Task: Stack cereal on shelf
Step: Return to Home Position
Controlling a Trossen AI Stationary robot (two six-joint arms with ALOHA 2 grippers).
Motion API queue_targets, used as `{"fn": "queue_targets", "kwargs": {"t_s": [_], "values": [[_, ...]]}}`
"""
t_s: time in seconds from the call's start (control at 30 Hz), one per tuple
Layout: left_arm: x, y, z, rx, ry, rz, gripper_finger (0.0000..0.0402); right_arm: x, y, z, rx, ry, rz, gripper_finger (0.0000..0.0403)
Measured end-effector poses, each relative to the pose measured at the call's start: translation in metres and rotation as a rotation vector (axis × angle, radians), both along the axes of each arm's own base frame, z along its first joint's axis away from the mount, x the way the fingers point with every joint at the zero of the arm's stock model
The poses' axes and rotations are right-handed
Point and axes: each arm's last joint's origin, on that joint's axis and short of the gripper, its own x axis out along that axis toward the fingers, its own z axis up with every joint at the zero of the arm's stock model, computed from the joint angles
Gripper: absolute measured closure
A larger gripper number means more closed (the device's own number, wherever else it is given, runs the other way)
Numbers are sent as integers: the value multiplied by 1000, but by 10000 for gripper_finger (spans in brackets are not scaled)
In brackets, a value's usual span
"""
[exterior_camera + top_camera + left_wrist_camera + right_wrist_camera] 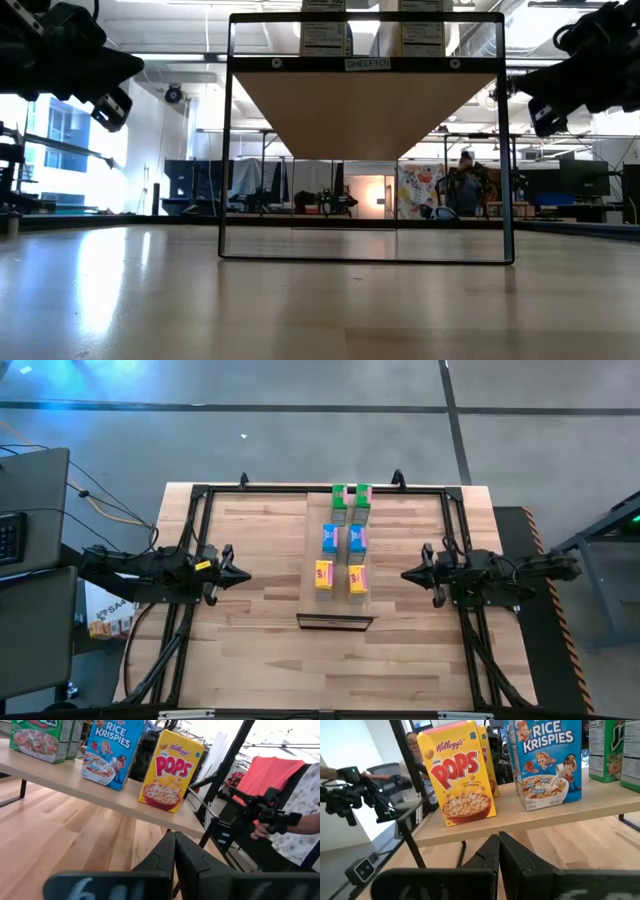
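Table (260, 650): glossy butcher-block planks beneath the shelf (338, 608).
Shelf: smooth pale wood panel with a dark front edge, on a thin black frame (226, 150).
Cereal (357, 540): six printed cardboard boxes upright on the shelf in green, blue and yellow pairs.
Left gripper (240, 573): left of the shelf, fingers pressed together.
Right gripper (408, 574): right of the shelf, fingers pressed together.

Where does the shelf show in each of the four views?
High view: the shelf, pale panel at table centre.
Low view: raised in its dark frame, underside showing.
Left wrist view: board under the cereal boxes.
Right wrist view: the same board.
Shared landmark: yellow Pops boxes, in high and wrist views.
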Motion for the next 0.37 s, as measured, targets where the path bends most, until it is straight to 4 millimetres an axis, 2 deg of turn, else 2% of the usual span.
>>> {"fn": "queue_targets", "kwargs": {"t_s": [0.37], "values": [[0, 0, 0, 0, 0, 0, 401, 3, 0, -5, 31, 59, -1, 403]]}}
